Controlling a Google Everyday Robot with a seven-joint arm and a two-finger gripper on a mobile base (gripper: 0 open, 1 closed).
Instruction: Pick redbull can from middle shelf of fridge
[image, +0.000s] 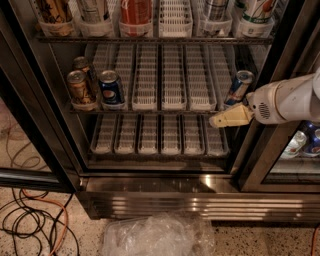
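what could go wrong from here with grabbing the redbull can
1. The gripper hangs just below the redbull can, level with the front edge of the middle shelf. Rising straight up, it might catch the rack.
2. The can stands at the shelf's far right, close to the dark door frame, so the arm may bump the frame while closing in.
3. The can is slim and tall; a sideways nudge could tip it.
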